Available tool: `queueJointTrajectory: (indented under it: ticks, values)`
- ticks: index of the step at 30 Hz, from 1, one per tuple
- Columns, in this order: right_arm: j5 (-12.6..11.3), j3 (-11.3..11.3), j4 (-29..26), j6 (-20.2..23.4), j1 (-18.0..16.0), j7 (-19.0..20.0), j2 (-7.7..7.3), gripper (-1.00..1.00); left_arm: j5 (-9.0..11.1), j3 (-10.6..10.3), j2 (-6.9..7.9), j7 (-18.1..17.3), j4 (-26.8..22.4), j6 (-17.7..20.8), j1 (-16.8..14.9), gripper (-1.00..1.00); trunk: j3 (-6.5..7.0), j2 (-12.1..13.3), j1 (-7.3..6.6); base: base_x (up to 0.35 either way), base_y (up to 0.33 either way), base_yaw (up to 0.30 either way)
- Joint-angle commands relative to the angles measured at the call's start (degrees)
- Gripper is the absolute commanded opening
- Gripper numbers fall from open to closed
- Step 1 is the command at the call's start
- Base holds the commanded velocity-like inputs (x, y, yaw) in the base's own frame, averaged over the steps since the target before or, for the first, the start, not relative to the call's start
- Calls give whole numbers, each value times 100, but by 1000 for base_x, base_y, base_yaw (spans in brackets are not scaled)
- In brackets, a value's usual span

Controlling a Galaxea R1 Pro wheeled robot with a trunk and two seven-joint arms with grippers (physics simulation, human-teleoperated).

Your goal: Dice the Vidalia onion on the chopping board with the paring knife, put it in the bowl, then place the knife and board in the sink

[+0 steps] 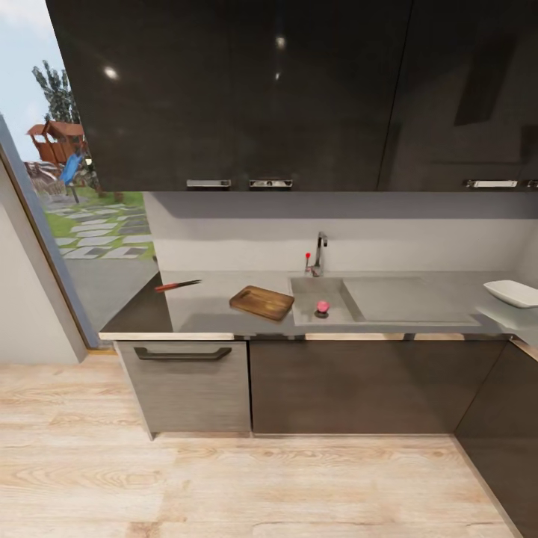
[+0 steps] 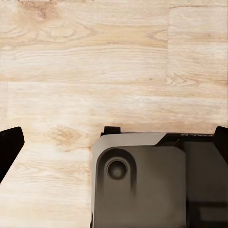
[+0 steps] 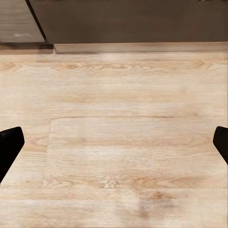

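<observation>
From my head camera, the table [image 1: 418,299] lies well ahead of both my jaws, out of reach for now. The onion [image 1: 322,305] sits in the sink [image 1: 332,314] near the drain, where I must fetch it. Just beside the basin lies the chopping board [image 1: 261,302], handy for dicing, and the paring knife [image 1: 178,285] rests farther along, near the window end. The bowl [image 1: 512,293] waits at the other end and is cut off by the frame edge. The tap [image 1: 320,254] stands behind the basin.

Through my left wrist, my left jaws [image 2: 114,142] are spread wide and hold nothing, pointed at the wooden floor [image 2: 95,61]; a dark grey part of my own body lies just beyond them.

Through my right wrist, my right jaws [image 3: 114,142] are likewise released and empty above the floor, with cabinet fronts [image 3: 133,21] farther ahead. Of each finger I see just the dark tip.
</observation>
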Motion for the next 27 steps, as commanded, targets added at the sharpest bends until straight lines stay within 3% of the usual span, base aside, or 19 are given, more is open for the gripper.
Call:
queueJointTrajectory:
  ticks: [1,11,27]
  values:
    - [4,0,1,-17,-4,-1,2,100,6,8,-1,1,4,-17,-4,100,-13,-12,5,196,58,0]
    - [12,13,-6,-18,-4,-1,25,100,6,9,1,1,10,-17,-4,100,-13,-12,5,262,84,0]
    - [12,13,-6,-18,-4,-1,22,100,-2,7,1,1,3,-20,-4,100,-13,-12,5,27,-39,0]
